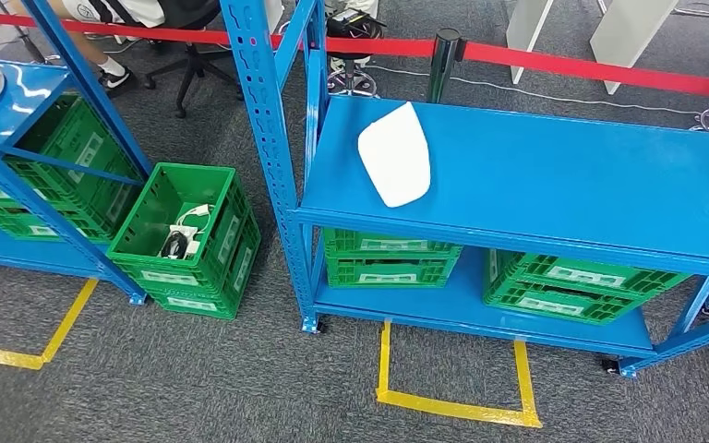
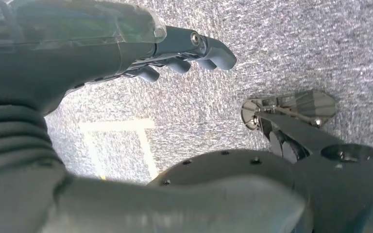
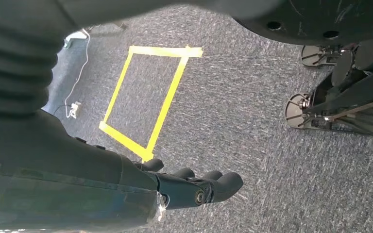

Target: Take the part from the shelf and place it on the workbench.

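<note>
White part (image 1: pixel 395 154) lies flat on the blue shelf's (image 1: pixel 554 175) top deck, untouched; both hands hang empty over the floor.

Part looks like a thin, stiff moulded shell, probably light plastic, smooth and likely slippery, though I can't tell its thickness from the head view. Long axis runs front to back, tilted slightly: narrower end points away toward the red barrier (image 1: pixel 609 66), broad rounded end toward the shelf's front edge. Best hold, I'd judge, is across the narrower width near the middle, fingers over both long edges. Left hand (image 2: pixel 175 53) and right hand (image 3: pixel 189 187): fingers loosely curled, holding nothing, above grey carpet near the yellow tape (image 3: pixel 167 99). Green crates (image 1: pixel 390 257) sit on the lower deck.
</note>
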